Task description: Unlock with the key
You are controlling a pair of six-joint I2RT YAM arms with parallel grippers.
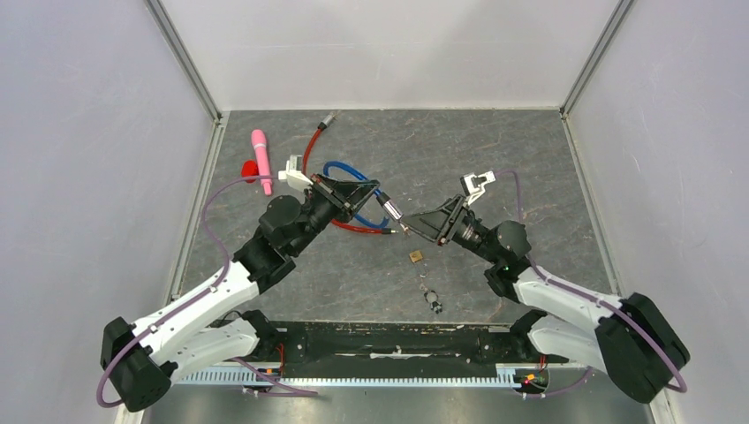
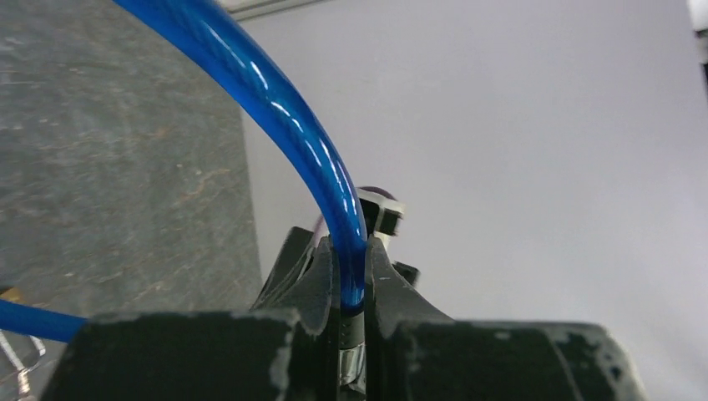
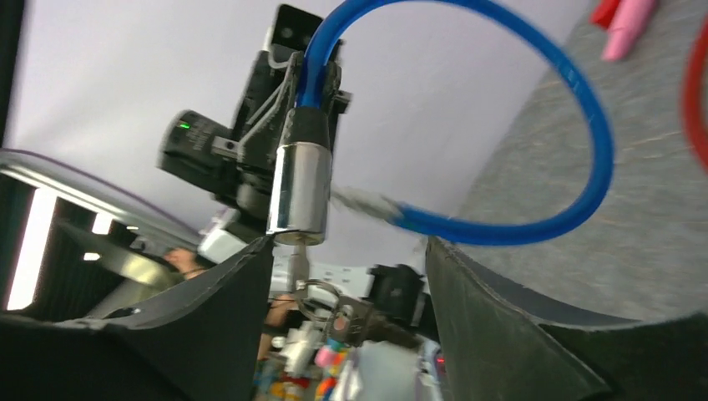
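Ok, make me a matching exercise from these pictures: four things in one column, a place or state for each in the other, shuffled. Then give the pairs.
Things:
1. blue cable
2. pink tube
3. small brass piece
4. right fingers

Places or states:
A. spread wide apart
B. lying loose near the middle of the table
C. clamped between the left fingers
D. lying at the far left, beside a red piece

Pairs: 1-C, 2-D, 3-B, 4-A.
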